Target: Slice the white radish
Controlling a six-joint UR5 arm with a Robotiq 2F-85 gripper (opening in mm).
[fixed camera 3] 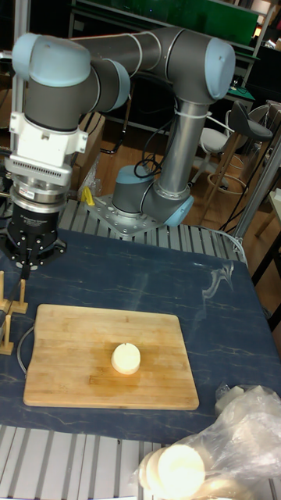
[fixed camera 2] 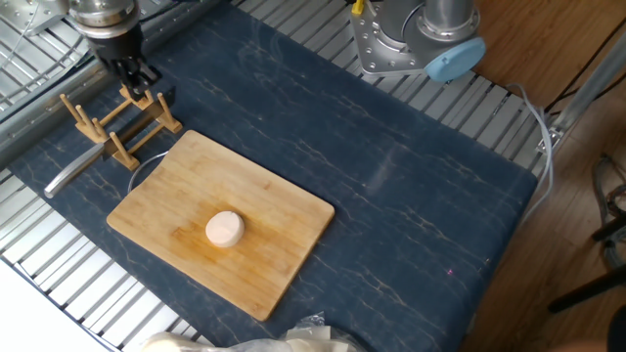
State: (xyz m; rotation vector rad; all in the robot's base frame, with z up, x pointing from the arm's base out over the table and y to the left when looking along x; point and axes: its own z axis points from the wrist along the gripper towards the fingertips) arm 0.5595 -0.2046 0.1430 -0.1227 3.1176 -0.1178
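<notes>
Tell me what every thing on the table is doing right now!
Small cream-white round radish chunk: whole, uncut, lying flat on the board.
Rectangular wooden cutting board: flat on the dark blue mat, holding only the radish.
Black two-finger gripper: above the rack, holding nothing visible; open or shut is unclear.
Small wooden peg rack: standing beside the board.
Grey metal handle: sticking out from the side of the rack.
Crinkly clear plastic bag: lying at the table's near edge, with pale round pieces inside.
</notes>
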